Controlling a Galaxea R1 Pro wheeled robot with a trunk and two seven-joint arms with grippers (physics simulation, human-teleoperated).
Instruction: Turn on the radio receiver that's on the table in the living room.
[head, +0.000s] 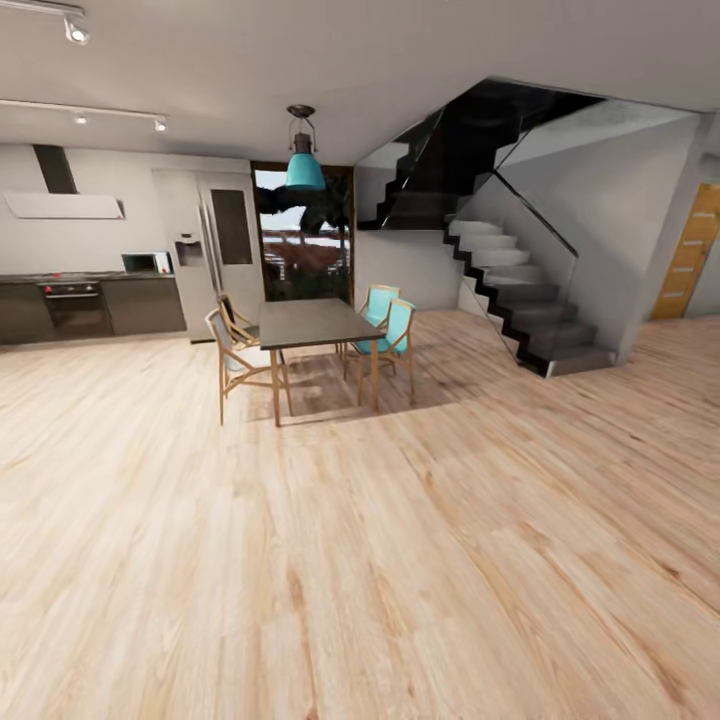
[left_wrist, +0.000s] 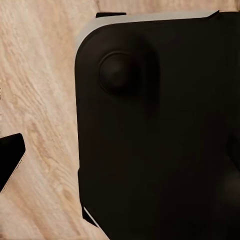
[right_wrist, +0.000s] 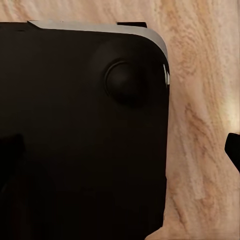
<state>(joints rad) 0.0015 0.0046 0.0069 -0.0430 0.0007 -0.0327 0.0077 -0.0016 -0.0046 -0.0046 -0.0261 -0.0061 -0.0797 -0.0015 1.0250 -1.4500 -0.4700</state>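
The radio receiver, the low grey coffee table and the living room are out of view. Ahead of me stands a dark dining table (head: 310, 322) with teal chairs (head: 392, 325) and wooden chairs (head: 232, 355). Both wrist views look down at my own black base (left_wrist: 160, 130) (right_wrist: 80, 130) over the wood floor. A dark sliver, perhaps a fingertip (left_wrist: 10, 157), cuts in at the edge of the left wrist view, and a similar sliver (right_wrist: 235, 150) at the edge of the right wrist view. Neither tells how the jaws stand.
A dark-cabinet kitchen (head: 75, 300) and a fridge (head: 215, 250) line the far left wall. A teal pendant lamp (head: 304, 168) hangs over the dining table. A staircase with glass railing (head: 510, 290) rises at the right, with a wooden door (head: 690, 255) beyond. Open wood floor (head: 400, 560) stretches before me.
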